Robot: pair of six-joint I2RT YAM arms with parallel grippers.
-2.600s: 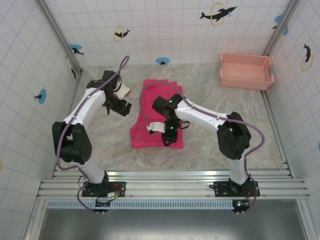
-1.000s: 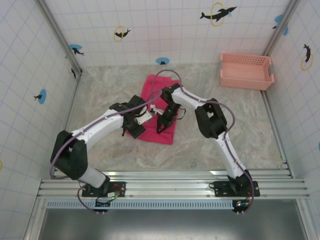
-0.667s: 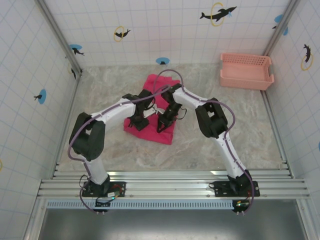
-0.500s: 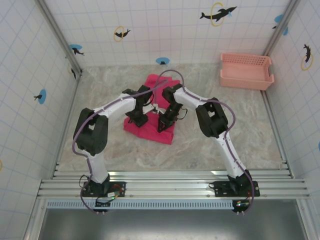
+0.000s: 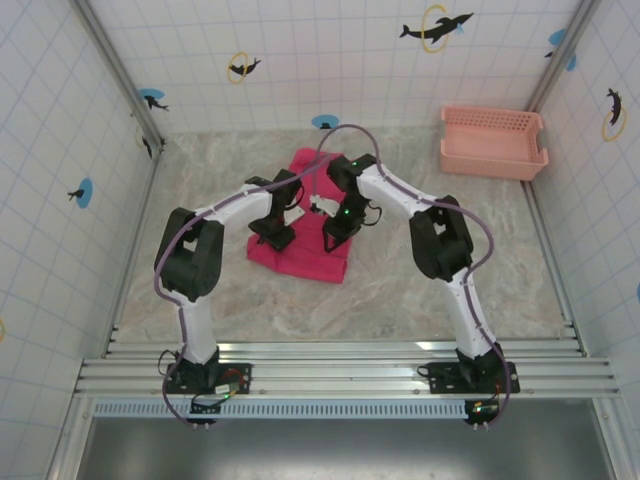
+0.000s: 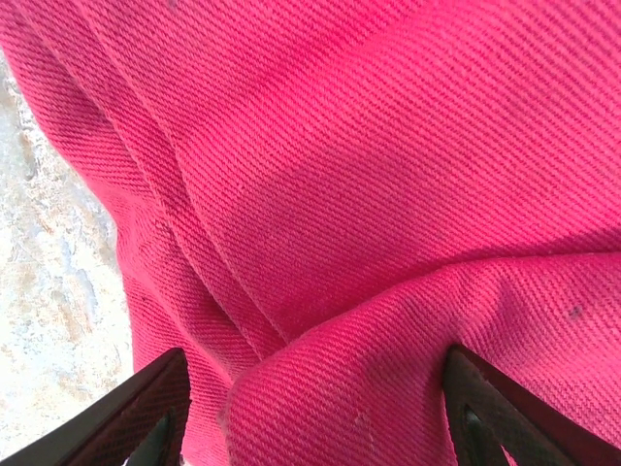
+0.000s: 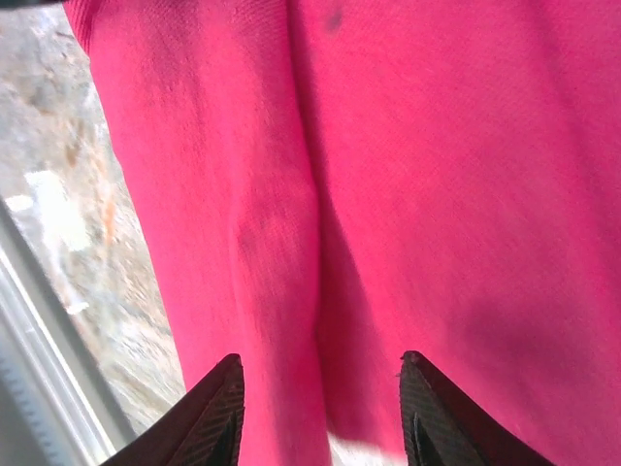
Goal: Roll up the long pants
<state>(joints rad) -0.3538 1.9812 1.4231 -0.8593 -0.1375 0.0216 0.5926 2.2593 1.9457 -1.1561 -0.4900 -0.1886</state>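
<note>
The long pants [image 5: 303, 260] lie as a folded magenta-red bundle in the middle of the table. Both arms reach over them from the two sides. My left gripper [image 5: 272, 233] is low on the bundle's left part. In the left wrist view its jaws [image 6: 320, 417] stand wide apart, with a thick rolled fold of the pants [image 6: 388, 194] bulging between the fingertips [image 6: 160, 413]. My right gripper [image 5: 337, 231] hovers over the bundle's right part. Its jaws [image 7: 320, 408] are open above flat cloth [image 7: 408, 175], with nothing pinched.
A pale pink slotted basket [image 5: 492, 142] stands at the back right corner. Marbled table top [image 5: 420, 270] surrounds the bundle, with tiled walls close on three sides. The metal rail [image 5: 340, 365] with the arm bases runs along the near edge.
The left arm came down onto the pants. The right gripper opened and let go of the cloth. The bundle's near edge sits farther from the rail than before.
</note>
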